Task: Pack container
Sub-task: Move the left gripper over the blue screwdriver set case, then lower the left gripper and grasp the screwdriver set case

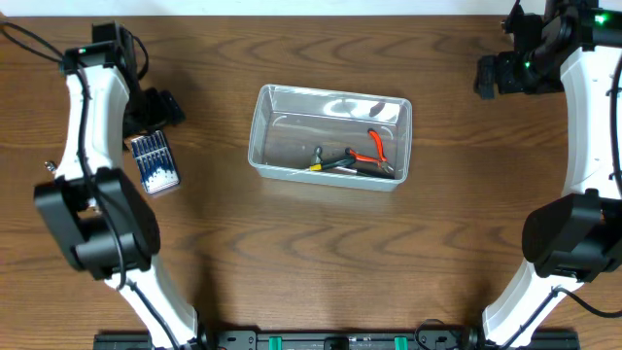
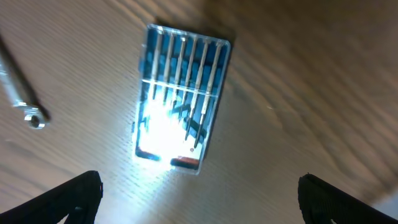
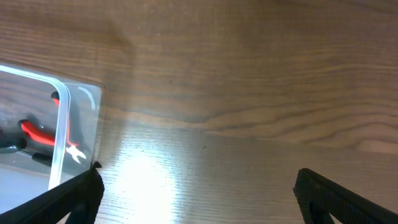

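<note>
Step in hand, as I read it: pick up one of the two loose items. Left gripper (image 2: 199,190) hangs above the table (image 1: 292,253) by the far end of the case (image 2: 180,99), jaws wide apart with nothing between them. The case lies flat on the wood, well left of the container (image 1: 259,136). It has a clear lid with a row of bits under it, and glare washes out one end in the wrist view. A small metal piece (image 2: 23,99) lies left of the case, apart from it; can't tell what it is. Next move probably calls for centring over the case, dropping down, straddling its narrow width, closing, lifting, then carrying right over the rim and releasing. The case is low and slick, so the fingers need to get right down to the wood and the grip could slip. The container sits mid-table, upright and open-topped, holding red pliers (image 1: 375,146) and a dark-handled tool (image 1: 330,163) bunched in its near-right part. Its left floor is bare, so that's the best drop spot. Nothing stands between case and container. Right gripper (image 3: 196,186) hangs off the container's right side over bare wood, jaws open and empty, clear of the carry path.
</note>
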Robot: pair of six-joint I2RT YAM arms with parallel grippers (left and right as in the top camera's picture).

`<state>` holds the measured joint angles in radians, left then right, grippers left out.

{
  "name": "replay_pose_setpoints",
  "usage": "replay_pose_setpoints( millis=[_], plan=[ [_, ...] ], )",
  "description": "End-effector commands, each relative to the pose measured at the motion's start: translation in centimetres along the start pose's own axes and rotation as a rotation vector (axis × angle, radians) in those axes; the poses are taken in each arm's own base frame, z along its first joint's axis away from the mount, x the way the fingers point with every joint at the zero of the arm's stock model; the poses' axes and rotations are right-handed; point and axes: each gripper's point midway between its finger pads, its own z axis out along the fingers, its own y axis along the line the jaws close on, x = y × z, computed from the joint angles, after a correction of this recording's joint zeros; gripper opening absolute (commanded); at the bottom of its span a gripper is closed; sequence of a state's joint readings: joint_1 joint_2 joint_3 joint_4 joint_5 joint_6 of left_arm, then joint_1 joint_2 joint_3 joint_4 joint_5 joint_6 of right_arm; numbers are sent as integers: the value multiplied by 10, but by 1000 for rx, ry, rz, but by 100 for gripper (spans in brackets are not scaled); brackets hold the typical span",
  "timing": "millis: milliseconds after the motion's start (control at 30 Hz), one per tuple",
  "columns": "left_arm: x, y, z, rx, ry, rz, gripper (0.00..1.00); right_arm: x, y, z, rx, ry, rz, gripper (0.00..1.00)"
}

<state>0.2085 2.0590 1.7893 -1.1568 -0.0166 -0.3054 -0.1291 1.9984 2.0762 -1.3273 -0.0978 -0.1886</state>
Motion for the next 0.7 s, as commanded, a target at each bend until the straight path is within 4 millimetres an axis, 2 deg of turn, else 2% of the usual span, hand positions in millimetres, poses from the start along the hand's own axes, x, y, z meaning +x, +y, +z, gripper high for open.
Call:
replay_pose_setpoints(
  millis=[0,100,233,567,667],
  plan=[
    [7,-4,20,13,72,-3,98,2,-2,1,-7,8,-2,99],
    [10,-4,36,0,109,24,98,2,-2,1,-7,9,-2,99],
    [11,-3,46,-8,127,60,98,3,-2,1,-8,14,-2,99],
    [3,29,48,-7,143,25,98,5,-1,1,-9,20,-1,99],
    [3,25,48,66,154,76,98,5,-1,1,-9,19,-1,99]
  ],
)
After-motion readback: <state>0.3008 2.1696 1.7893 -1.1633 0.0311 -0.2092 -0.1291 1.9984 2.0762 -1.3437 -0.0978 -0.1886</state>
